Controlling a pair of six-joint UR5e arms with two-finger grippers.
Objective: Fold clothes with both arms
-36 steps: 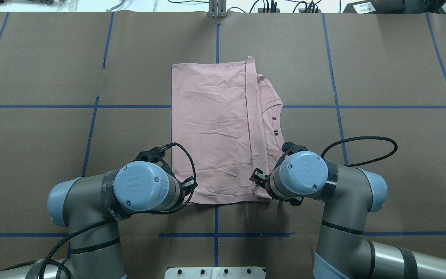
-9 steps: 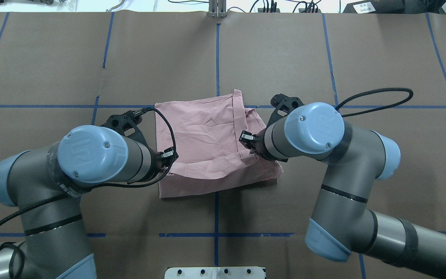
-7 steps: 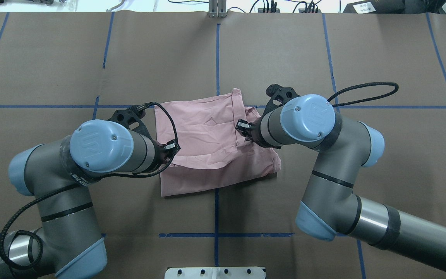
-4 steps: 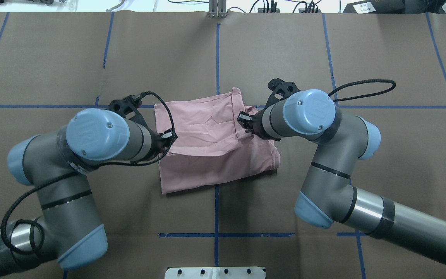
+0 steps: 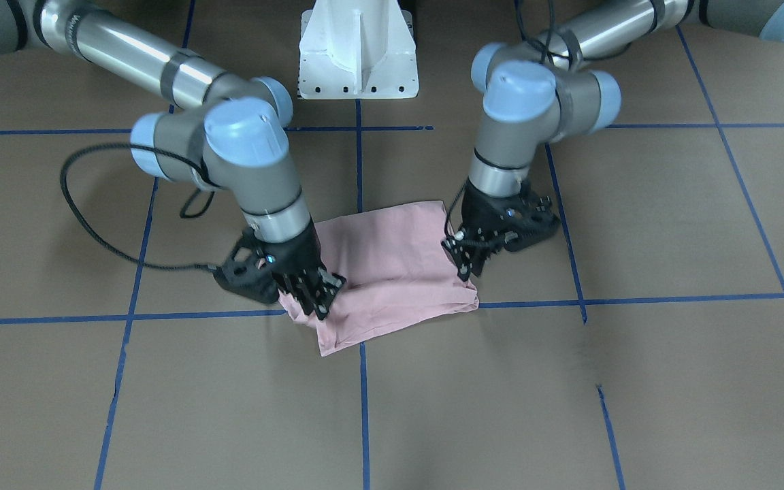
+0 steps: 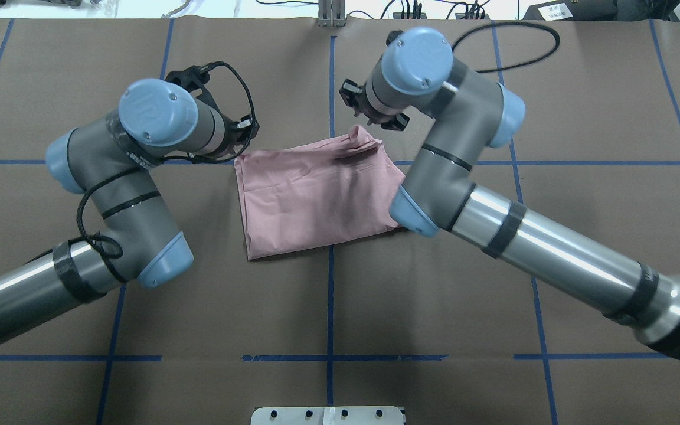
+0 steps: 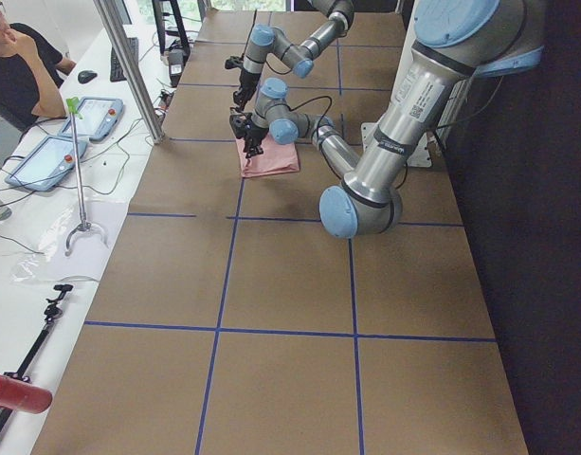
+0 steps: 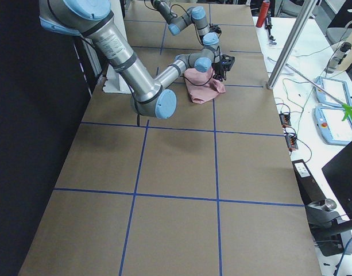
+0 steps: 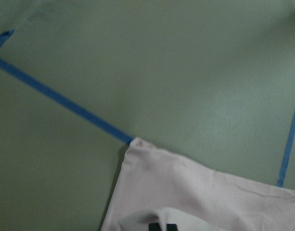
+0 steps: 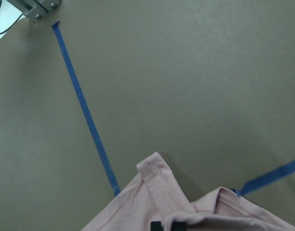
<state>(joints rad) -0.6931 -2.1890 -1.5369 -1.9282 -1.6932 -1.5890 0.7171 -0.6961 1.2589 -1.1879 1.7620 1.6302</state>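
The pink T-shirt [image 6: 316,195] lies folded into a slightly skewed rectangle in the middle of the brown paper-covered table [image 6: 582,265], plain side up, over the spot where two blue tape lines [image 6: 330,307] cross. Read as a clock in the overhead view, with the robot at 6, the left arm [image 6: 115,195] reaches in from 8 o'clock and the right arm [image 6: 493,218] from 4 o'clock. Both wrists point down at the shirt's far edge. The left gripper [image 5: 465,265] sits at the shirt's 10 o'clock corner and the right gripper [image 5: 316,299] at its 1 o'clock corner, where the cloth bunches up into a small peak. Each wrist camera shows a fold of pink fabric rising to the black fingertips at the bottom of its frame, and both pairs of jaws are partly open, letting go of the shirt's edge, low over the table. A stitched hem [image 10: 157,185] runs beside the right gripper. The blue joint caps [image 6: 151,112] carry a raised mark that I cannot make out, and the lettering along the near arm in the left side view is too small to read, as is a white label [image 6: 555,10] on a dark box beyond the table at 1 o'clock. The white pedestal [image 5: 358,51] stands at 6 o'clock, and a person [image 7: 15,66] sits at the side bench.
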